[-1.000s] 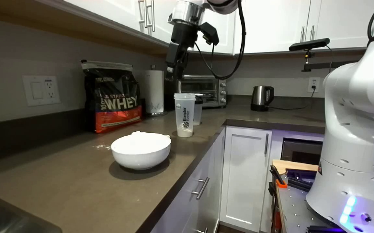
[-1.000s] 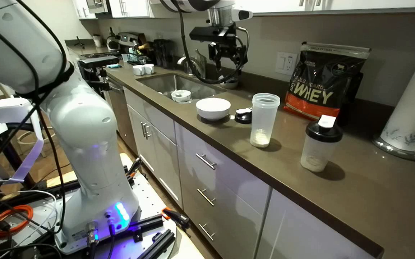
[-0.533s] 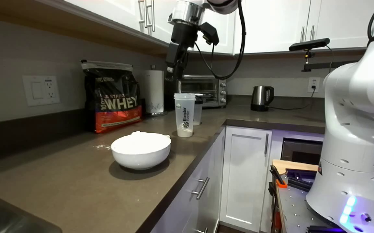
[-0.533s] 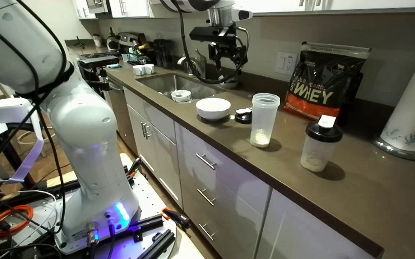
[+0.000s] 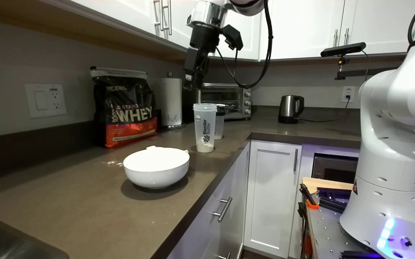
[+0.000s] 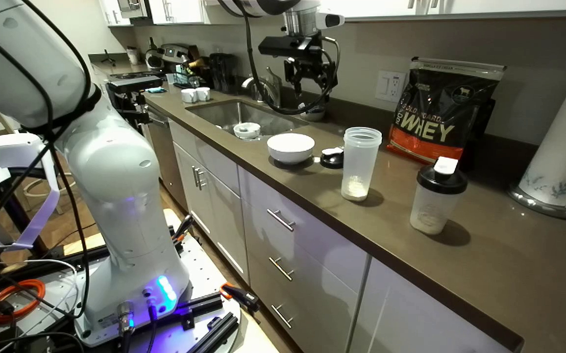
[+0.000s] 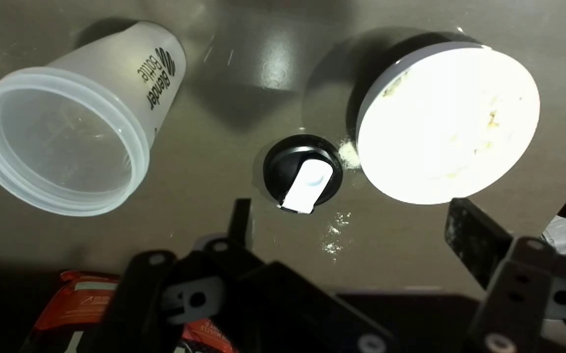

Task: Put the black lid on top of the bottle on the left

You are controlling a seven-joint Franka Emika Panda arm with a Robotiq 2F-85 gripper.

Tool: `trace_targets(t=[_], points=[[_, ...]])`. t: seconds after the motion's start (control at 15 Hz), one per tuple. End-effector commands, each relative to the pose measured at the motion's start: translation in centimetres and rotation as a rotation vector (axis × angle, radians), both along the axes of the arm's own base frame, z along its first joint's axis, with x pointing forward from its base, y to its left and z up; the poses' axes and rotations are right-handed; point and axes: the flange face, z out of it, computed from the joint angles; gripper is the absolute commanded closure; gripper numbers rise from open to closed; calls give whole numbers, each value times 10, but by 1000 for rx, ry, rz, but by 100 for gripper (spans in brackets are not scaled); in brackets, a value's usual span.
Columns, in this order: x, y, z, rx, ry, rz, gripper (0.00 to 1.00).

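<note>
In wrist view, the fingers [image 7: 474, 235] stand empty, spread likely to straddle the black flip-top lid [image 7: 302, 171], three o'clock from the Blender Bottle [image 7: 121, 73].

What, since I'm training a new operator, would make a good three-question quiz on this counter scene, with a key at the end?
1. Multiple choice: where does the loose black lid lie? a) inside the white bowl; b) on top of the taller bottle; c) between the white bowl and the taller bottle.
2. True or false: the gripper is shut on that lid.
3. Short answer: which has no lid on, the taller bottle or the shorter bottle?

Key:
1. c
2. False; it stands open, apart from the lid.
3. The taller bottle.
</note>
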Motion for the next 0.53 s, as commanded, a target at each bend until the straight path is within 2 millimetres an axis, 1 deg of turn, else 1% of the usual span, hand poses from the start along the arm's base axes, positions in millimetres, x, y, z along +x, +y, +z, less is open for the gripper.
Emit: trace_targets(t=[0.0, 0.2, 0.47], points=[[5, 10, -7, 1, 14, 1, 0], [11, 27, -19, 0, 27, -3, 0], [31, 51, -38, -16, 16, -34, 0]])
